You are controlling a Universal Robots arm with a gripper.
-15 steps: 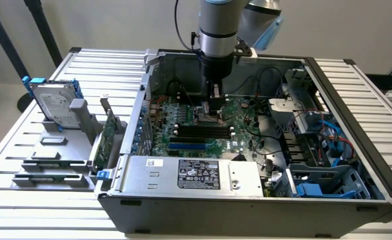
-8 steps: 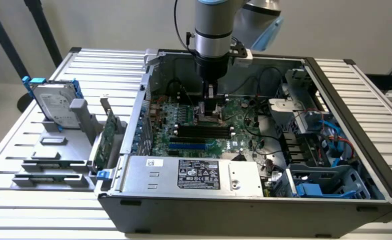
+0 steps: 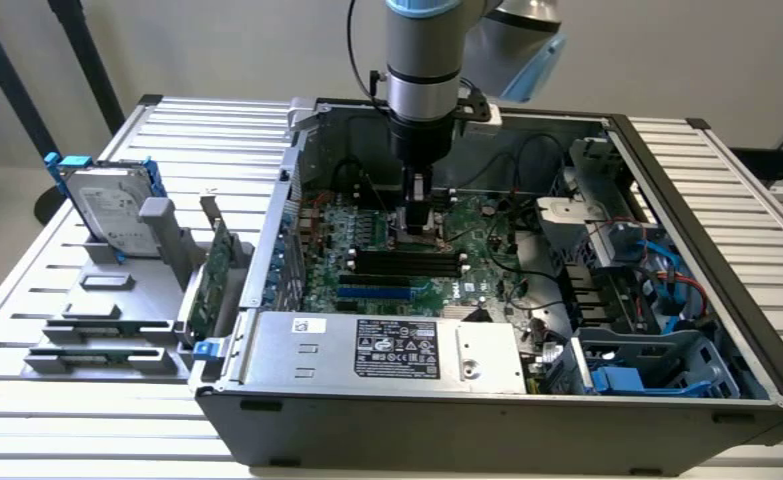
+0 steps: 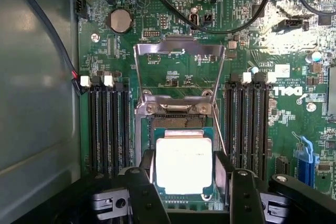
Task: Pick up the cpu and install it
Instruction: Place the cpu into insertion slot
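The cpu (image 4: 184, 161), a small square chip with a dull silver top and green edge, sits between my gripper's (image 4: 185, 162) two black fingers (image 4: 147, 165), which press against its opposite sides. It is low over the open socket (image 4: 178, 122) on the green motherboard (image 4: 173, 77), with the metal load frame (image 4: 178, 51) flipped up beyond it. I cannot tell whether the chip rests in the socket. In the exterior view the gripper (image 3: 419, 232) reaches straight down into the open computer case (image 3: 498, 425), close to the board.
Black memory slots (image 4: 107, 124) flank the socket on both sides, and black cables (image 4: 210, 22) arc over the board. A silver box with a black label (image 3: 391, 350) fills the case's front. A hard drive with blue rails (image 3: 108, 210) stands in a grey holder at the exterior view's left.
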